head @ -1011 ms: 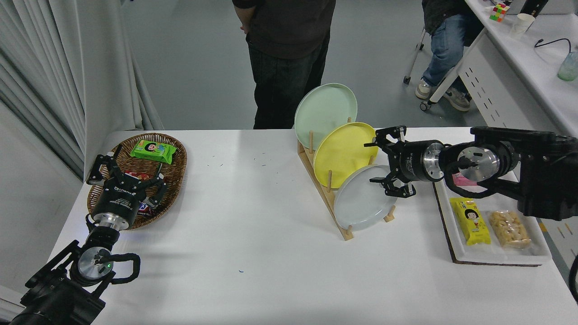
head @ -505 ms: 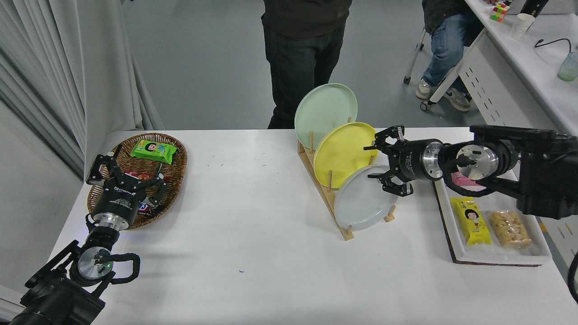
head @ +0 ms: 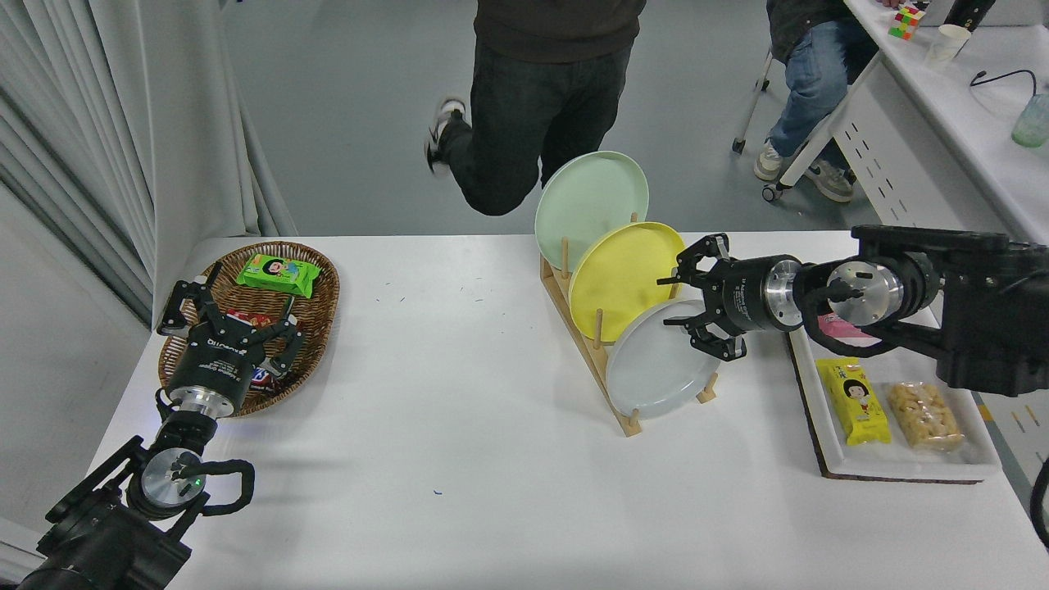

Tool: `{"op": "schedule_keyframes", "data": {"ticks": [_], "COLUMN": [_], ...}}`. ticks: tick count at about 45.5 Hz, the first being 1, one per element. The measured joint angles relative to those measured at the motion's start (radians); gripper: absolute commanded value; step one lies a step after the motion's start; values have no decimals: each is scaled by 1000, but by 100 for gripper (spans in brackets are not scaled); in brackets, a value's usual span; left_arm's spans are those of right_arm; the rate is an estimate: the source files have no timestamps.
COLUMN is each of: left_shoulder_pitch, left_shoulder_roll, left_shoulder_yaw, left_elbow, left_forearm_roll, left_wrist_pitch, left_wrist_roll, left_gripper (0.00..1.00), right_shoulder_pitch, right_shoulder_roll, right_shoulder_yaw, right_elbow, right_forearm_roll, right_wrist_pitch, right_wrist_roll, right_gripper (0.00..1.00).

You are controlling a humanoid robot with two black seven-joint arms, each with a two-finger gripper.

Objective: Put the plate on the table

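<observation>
- Since the earlier frames we see the right end effector (head: 697, 299) stay in place beside the rack, its fingers now spread around the upper right edge of the grey plate (head: 656, 369), not clamped on it.
- We note the grey plate stands tilted in the front slot of the wooden rack (head: 586, 344), near the middle of the desk (head: 459, 459).
- Behind it in the rack we see a yellow plate (head: 619, 274) and, farthest back, a mint-green plate (head: 586, 201).
- We find the left end effector (head: 225, 315) parked at lower left, fingers spread over a wicker basket (head: 315, 307) of snacks.
- We record a white tray (head: 819, 401) with snack packets at the right edge, beside the rack.
- At the far side a person (head: 541, 90) has stepped, one leg raised.
</observation>
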Motion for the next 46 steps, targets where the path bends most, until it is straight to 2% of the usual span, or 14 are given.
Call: {"op": "schedule_keyframes", "data": {"ticks": [32,40,46], "left_shoulder_pitch": [0,0,1], "left_shoulder_roll": [0,0,0], "left_shoulder_yaw": [0,0,0], "left_elbow": [0,0,0], "left_forearm_roll": [0,0,0], "left_wrist_pitch": [0,0,0], "left_wrist_roll": [0,0,0], "left_gripper": [98,98,98], "right_shoulder_pitch": [17,19,20], "right_shoulder_roll": [-5,-5,-4], "right_shoulder_yaw": [-2,-2,-2], "right_elbow": [6,6,5], "right_forearm_roll": [24,32,35], "right_wrist_pitch": [-2,-3,-3], "right_wrist_roll": [-56,-58,-59], "right_gripper": [35,26,25]}}
